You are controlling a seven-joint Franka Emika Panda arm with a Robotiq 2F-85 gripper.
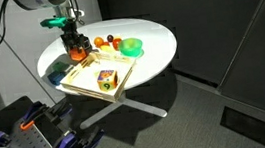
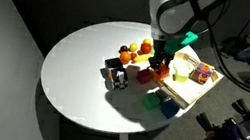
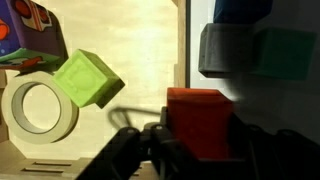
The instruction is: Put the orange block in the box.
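In the wrist view my gripper (image 3: 197, 150) is shut on the orange block (image 3: 197, 112), which sits squarely between the two fingers. The block hangs just above the wooden box's wall (image 3: 182, 50), with the box floor to the left of it. In both exterior views the gripper (image 1: 72, 48) (image 2: 158, 65) stands at the edge of the wooden box (image 1: 78, 82) (image 2: 184, 92) on the round white table (image 1: 155, 46) (image 2: 74, 72).
Inside the box lie a green cube (image 3: 88, 78), a roll of tape (image 3: 40, 108) and a colourful cube (image 1: 106, 80) (image 2: 203, 72). Outside the wall are a grey block (image 3: 222, 50) and a green block (image 3: 285, 55). Several small toys (image 2: 126, 65) lie on the table beside the box.
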